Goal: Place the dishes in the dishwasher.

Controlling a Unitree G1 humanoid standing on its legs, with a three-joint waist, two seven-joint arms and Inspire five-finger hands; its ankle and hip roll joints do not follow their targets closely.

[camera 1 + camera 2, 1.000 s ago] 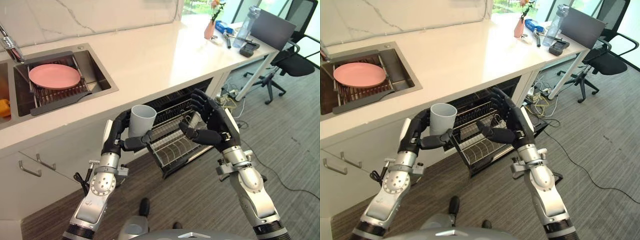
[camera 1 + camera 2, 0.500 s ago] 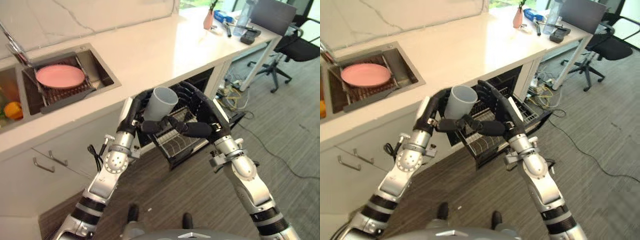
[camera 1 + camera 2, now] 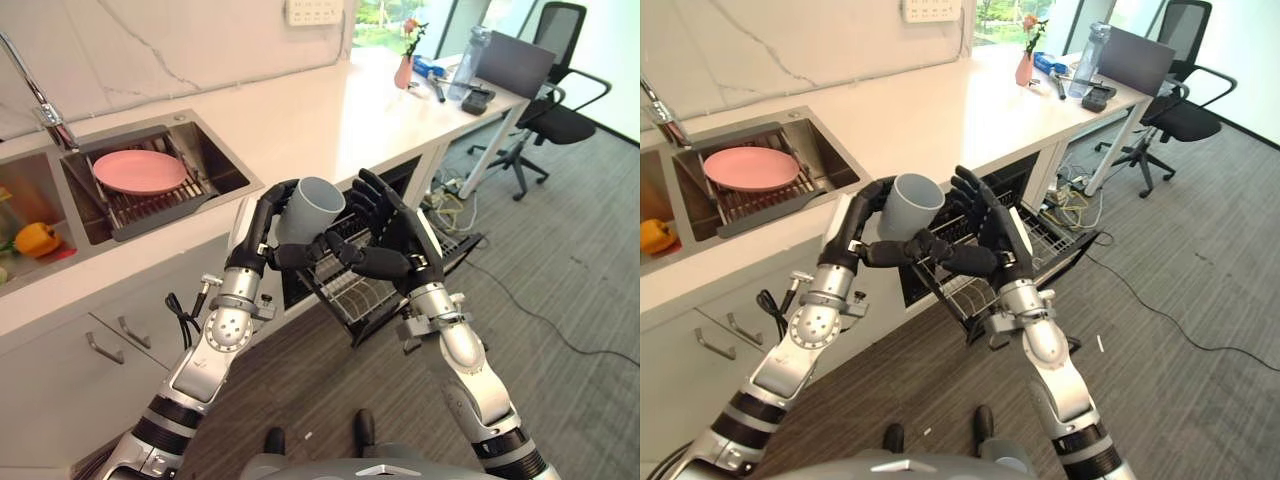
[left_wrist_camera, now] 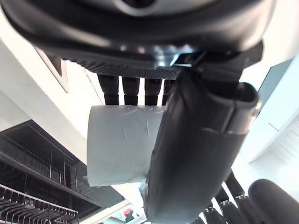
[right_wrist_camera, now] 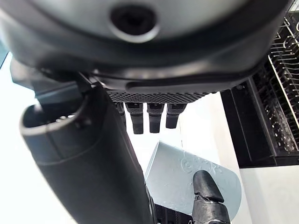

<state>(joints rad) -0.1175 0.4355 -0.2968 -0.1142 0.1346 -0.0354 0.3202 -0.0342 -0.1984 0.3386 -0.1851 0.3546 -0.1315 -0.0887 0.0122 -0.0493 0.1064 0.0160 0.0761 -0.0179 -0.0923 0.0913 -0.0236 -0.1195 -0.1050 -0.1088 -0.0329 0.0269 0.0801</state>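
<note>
**Cup in hand, rack waiting below**

The robot's left hand (image 3: 262, 225) has its fingers and thumb curled round a grey cup (image 3: 308, 208). The cup is tipped, w/ its open mouth up and toward the right hand. It hangs in the air just past the front edge of the counter (image 3: 330, 110), above the pulled-out dishwasher rack (image 3: 375, 290). The right hand (image 3: 395, 240) is beside the cup w/ fingers spread and mostly straight. It holds nothing; its thumb reaches toward the left hand's thumb, below the cup. If the two touch can't be told.

Step in hand, prob.: carry the cup over to the dishwasher. The cup is not in the rack yet. Next move likely needs the left hand to pass the cup to the right hand. The right hand may need to close round the cup.

The cup is round, marked with a faint raised pattern, wider at the mouth, no handle seen. The rack is thin wire w/ rows of little prongs in a dark frame. A flat round pink plate (image 3: 140, 171) lies on a drain rack in the steel sink (image 3: 225, 165), at the counter's left end. It waits its turn. The counter is white, smooth and shiny.
</note>
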